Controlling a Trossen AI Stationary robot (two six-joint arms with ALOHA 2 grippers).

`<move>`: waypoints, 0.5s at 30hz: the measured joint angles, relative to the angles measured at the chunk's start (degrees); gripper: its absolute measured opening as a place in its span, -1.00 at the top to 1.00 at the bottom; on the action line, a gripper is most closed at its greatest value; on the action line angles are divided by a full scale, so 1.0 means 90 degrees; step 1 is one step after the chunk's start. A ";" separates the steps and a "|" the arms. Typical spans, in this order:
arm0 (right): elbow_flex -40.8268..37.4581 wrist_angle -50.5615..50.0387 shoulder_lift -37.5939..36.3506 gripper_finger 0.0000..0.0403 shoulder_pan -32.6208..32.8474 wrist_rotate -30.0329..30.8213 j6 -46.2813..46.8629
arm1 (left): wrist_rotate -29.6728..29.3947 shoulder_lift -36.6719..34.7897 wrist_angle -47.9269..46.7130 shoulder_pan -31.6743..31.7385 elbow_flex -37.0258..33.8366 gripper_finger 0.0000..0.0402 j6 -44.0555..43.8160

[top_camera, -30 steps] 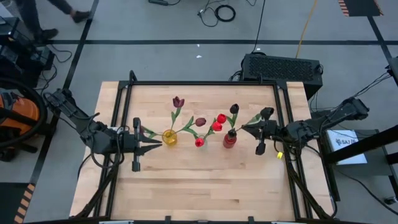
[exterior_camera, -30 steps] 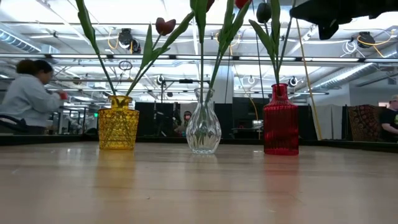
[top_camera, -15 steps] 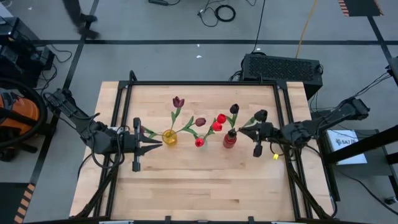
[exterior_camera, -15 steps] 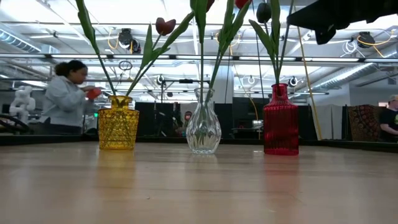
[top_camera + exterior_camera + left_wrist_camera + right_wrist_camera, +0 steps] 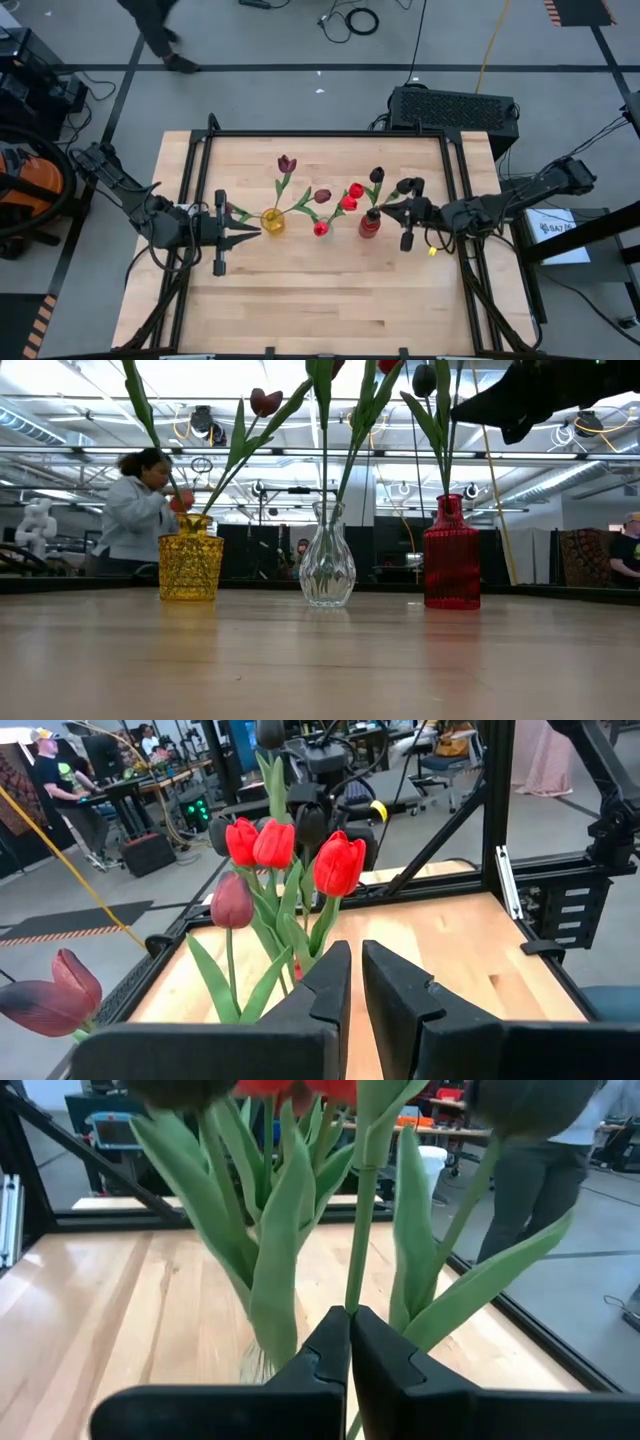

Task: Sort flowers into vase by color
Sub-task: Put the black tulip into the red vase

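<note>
Three vases stand in a row on the table: a yellow vase [image 5: 272, 220], a clear vase [image 5: 327, 570] and a red vase [image 5: 369, 226]. Maroon flowers [image 5: 287, 163] stand with their stems in the yellow vase and red flowers [image 5: 352, 196] in the clear one. A near-black flower [image 5: 376, 175] rises from the red vase. My right gripper [image 5: 385, 209] sits just right of the red vase, above its neck, shut on a green stem. My left gripper [image 5: 256, 229] waits left of the yellow vase, its fingers drawn almost together with nothing between them. My right gripper pinches a thin green flower stem [image 5: 355, 1270] between its two fingers. The fingers come nearly level from the table's right and lie across the upright stem. Below them the stem runs down to the red vase's neck [image 5: 449, 500]. Which head it carries I cannot tell.
Black frame rails [image 5: 455, 200] run along the table's left, far and right edges. Bare wood [image 5: 320, 300] lies in front of the vases. A person [image 5: 135, 520] moves in the room behind the table.
My right gripper has moved toward the table's left and a little down, closing in on the red vase, still shut on the stem. The person behind the table has walked to the right in the low view.
</note>
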 joint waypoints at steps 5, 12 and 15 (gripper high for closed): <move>0.0000 -0.0146 0.0076 1.00 -0.0002 0.0000 0.0001 | 0.0002 0.0000 -0.0005 -0.0002 0.0000 0.81 -0.0005; 0.0000 -0.0632 0.0064 0.86 -0.0005 -0.0001 0.0289 | 0.0000 0.0000 -0.0019 -0.0002 0.0000 0.81 -0.0007; 0.0000 -0.0727 0.0064 0.77 -0.0005 0.0002 0.0369 | 0.0000 0.0000 -0.0019 -0.0002 0.0000 0.81 -0.0009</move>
